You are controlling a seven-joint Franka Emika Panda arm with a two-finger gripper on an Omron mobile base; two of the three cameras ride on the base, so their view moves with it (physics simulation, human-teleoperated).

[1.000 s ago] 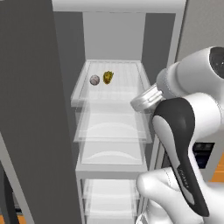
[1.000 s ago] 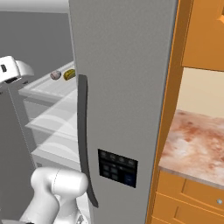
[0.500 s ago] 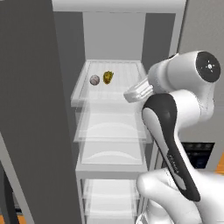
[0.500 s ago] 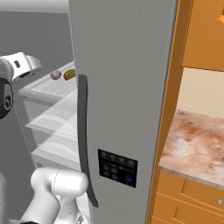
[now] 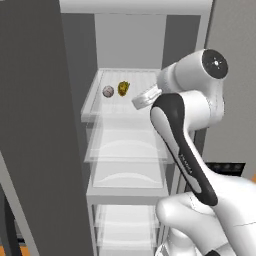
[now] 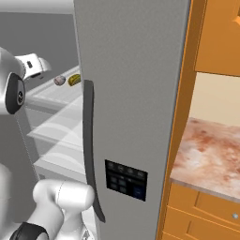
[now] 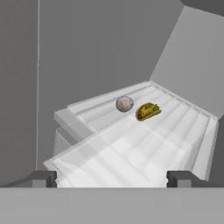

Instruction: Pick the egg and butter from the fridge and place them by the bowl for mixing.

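Standing wide open, the fridge (image 5: 132, 120) takes up most of the left base view, its translucent white shelves (image 5: 127, 150) stacked one under another, and from the right base view its grey door (image 6: 131, 93) with the dark vertical handle (image 6: 90, 140) and a small dark control panel (image 6: 125, 179) blocks much of the interior. Beside that door runs an orange cabinet (image 6: 220, 42) over a mottled pink-brown counter (image 6: 208, 157). The white arm (image 5: 187, 145) rises up and bends in toward the top shelf (image 7: 131, 148). At its end the gripper (image 7: 111, 178) hangs just short of that shelf's near edge, jaws spread wide, nothing between them, the two dark fingertips (image 7: 43, 178) apart at the bottom of the hand view. Further back on the shelf lies the butter (image 7: 147, 111), an olive-yellow lump, though its exact shape is hard to make out here. Just beside it, on its left, sits the small pale egg (image 7: 124, 104), close but seemingly not touching.
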